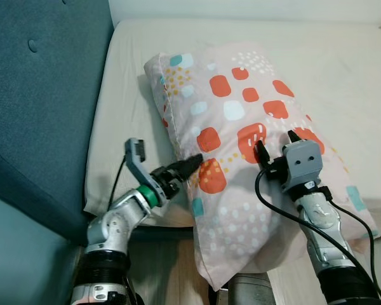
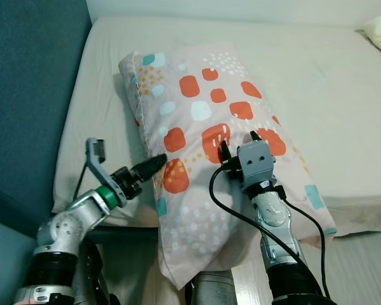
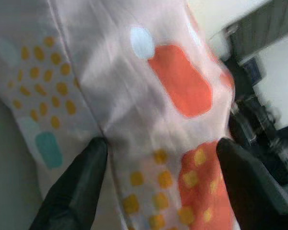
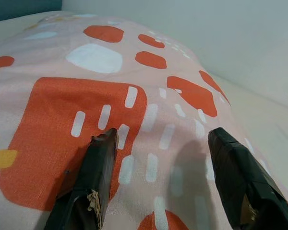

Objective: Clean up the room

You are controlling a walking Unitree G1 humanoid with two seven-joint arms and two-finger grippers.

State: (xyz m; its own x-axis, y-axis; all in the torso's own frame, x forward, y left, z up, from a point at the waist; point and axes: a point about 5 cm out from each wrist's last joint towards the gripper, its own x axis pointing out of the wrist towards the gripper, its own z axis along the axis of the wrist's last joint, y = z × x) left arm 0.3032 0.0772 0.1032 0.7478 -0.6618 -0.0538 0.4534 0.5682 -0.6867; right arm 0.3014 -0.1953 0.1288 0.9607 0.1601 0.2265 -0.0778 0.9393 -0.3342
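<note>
A pink pillow (image 1: pixel 235 127) with orange, white and teal patches lies slantwise on the cream mattress (image 1: pixel 343 70), its near end hanging over the bed's front edge. My left gripper (image 1: pixel 192 164) presses against the pillow's left seam, open, with the fabric (image 3: pixel 149 96) bulging between its fingers (image 3: pixel 74 187). My right gripper (image 1: pixel 277 144) hovers just above the pillow near an orange patch (image 4: pixel 62 143), open, both fingers (image 4: pixel 235 177) clear of the cloth.
A teal padded headboard (image 1: pixel 44 95) rises along the left of the bed. A white wall runs behind the mattress. Wooden floor (image 1: pixel 178 279) shows below the bed's front edge, between my arms.
</note>
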